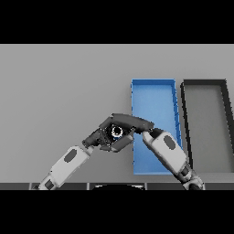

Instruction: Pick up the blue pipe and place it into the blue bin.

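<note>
The blue pipe (117,131) shows only as a small white ring with a dark centre, just left of the blue bin (154,93). My right hand (133,122) reaches left from the bin's near-left edge and lies over the pipe. Its fingers curl above the pipe and its thumb sits below, so most of the pipe is hidden. My left hand (97,138) rests close beside the pipe on its left, fingers relaxed. The blue bin is a long open tray; my right forearm crosses its near part.
A dark grey bin (224,103) of the same long shape stands right of the blue bin, almost touching it. Bare grey table stretches to the left and far side.
</note>
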